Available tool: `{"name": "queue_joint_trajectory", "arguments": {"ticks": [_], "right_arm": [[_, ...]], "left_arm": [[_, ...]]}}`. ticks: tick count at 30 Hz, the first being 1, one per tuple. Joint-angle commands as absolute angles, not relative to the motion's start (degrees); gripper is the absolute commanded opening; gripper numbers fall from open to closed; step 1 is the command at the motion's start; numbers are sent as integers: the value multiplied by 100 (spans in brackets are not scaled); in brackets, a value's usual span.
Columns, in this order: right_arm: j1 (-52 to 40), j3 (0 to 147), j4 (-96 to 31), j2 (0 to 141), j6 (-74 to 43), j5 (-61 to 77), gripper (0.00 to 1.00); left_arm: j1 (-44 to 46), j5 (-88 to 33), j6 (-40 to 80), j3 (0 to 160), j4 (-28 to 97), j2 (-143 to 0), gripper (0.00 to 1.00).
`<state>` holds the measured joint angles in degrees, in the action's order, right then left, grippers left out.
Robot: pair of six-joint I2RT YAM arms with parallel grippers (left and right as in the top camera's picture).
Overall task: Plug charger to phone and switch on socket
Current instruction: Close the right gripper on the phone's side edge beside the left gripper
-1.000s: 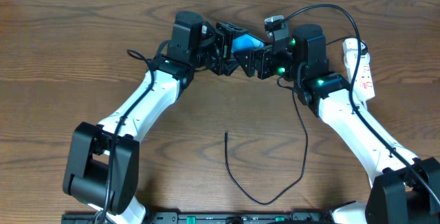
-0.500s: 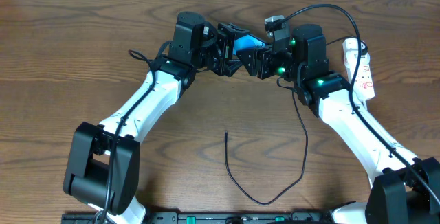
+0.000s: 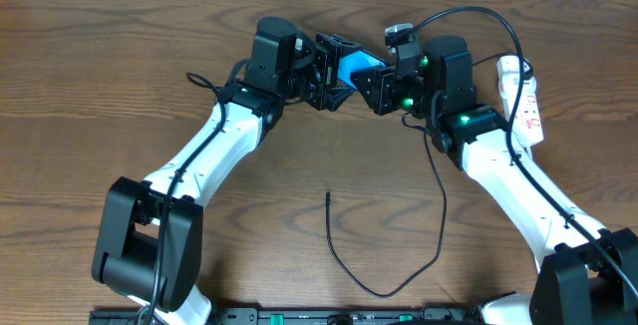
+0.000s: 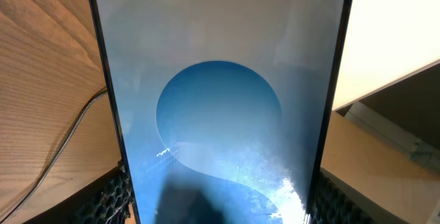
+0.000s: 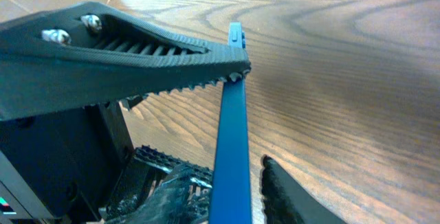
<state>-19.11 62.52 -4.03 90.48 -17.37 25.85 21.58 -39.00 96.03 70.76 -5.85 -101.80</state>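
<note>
- The phone is off the tabletop, at its far middle between both arms, its blue screen lit.
- The left pincer grips the phone by its long sides.
- The right pincer straddles the phone's edge with its fingers still closing; I cannot tell whether it clamps.
- The charger lies loose on the tabletop with its tip free, and the socket is far right.

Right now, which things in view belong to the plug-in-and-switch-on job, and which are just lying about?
Part of the job:
- the phone, gripped by the left gripper
- the charger, loose on the table
- the socket, at the far right

Not part of it:
- the arms' own thick black cables
</note>
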Motion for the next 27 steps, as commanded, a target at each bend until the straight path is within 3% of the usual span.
{"name": "queue_joint_trajectory", "arguments": {"ticks": [1,4,8,15,23,24,27], "right_arm": [[-1959,6368,-410,9067,-1715,2558,30],[-1959,6368,-410,9067,-1715,2558,28],[-1959,6368,-410,9067,-1715,2558,13],[-1959,6368,-410,9067,-1717,2561,1],[-1959,6368,-408,9067,-1721,2565,1],[-1959,6368,-408,9067,-1739,2563,1],[-1959,6368,-410,9067,-1737,2565,1]], "left_arm": [[2163,-3933,9614,7251,-655,-10007,7],[2163,-3933,9614,7251,-655,-10007,7],[2163,-3933,9614,7251,-655,-10007,7],[2163,-3933,9609,7251,-652,-10007,7],[2163,-3933,9609,7251,-652,-10007,8],[2163,-3933,9609,7251,-652,-10007,17],[2163,-3931,9609,7251,-652,-10007,61]]}}
